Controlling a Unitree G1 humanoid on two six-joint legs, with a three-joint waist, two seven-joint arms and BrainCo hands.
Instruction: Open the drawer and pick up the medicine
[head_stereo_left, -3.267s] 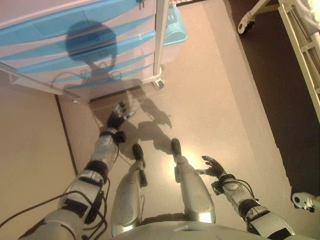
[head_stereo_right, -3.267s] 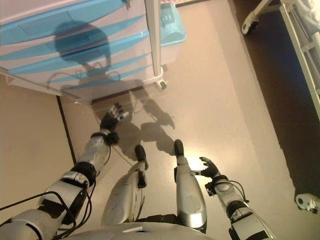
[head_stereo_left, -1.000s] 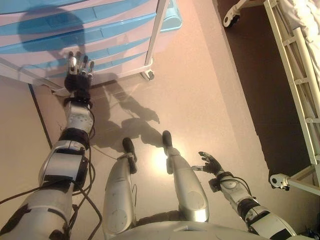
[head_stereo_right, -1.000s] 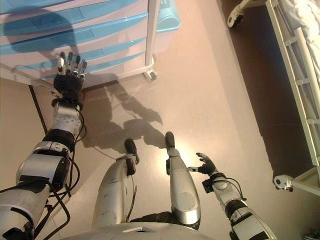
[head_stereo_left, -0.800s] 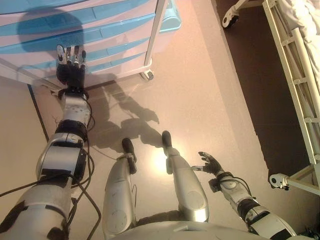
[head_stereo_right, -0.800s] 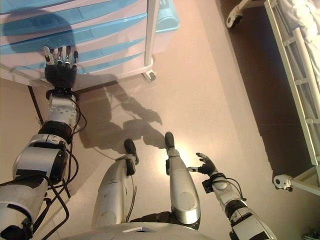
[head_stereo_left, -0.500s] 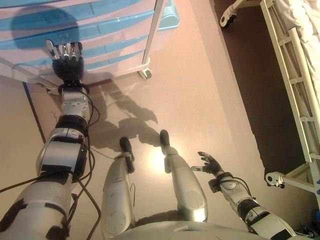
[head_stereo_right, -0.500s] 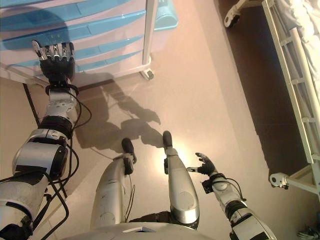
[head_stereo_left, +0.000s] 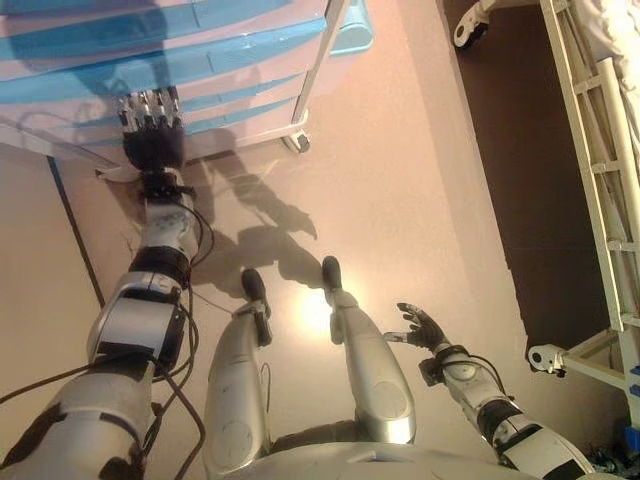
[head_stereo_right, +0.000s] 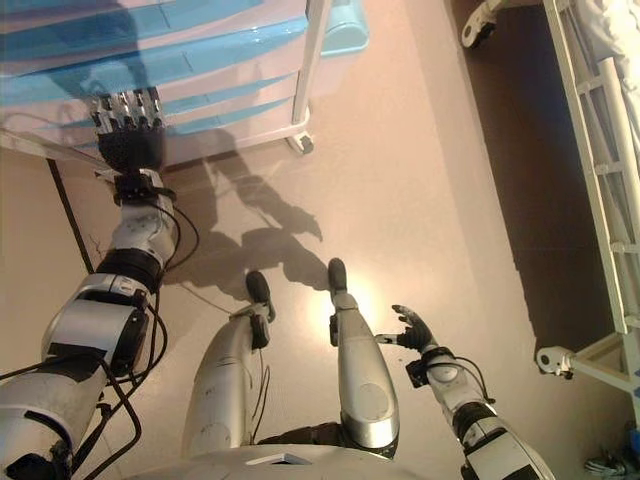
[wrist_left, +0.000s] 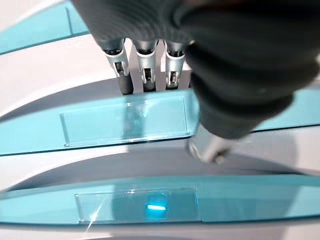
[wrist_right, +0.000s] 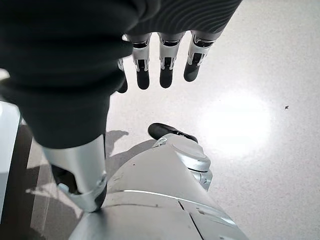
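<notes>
— From above, the left hand (head_stereo_left: 152, 135) lies flat-fingered against the drawer unit (head_stereo_left: 200, 60); every drawer is shut, so any medicine stays hidden.

— Its wrist view shows fingertips (wrist_left: 143, 75) above a blue drawer front (wrist_left: 125, 122); hooking comes next, I'd say. The right hand (wrist_right: 160, 57) hangs relaxed, empty.

Silver-grey shells with black bands are covering both arms; a dark ribbed cover is wrapping the left hand (head_stereo_left: 152, 148) and the right hand (head_stereo_left: 424, 327); silver fingers (wrist_left: 145, 70) are ending in dark tips.
</notes>
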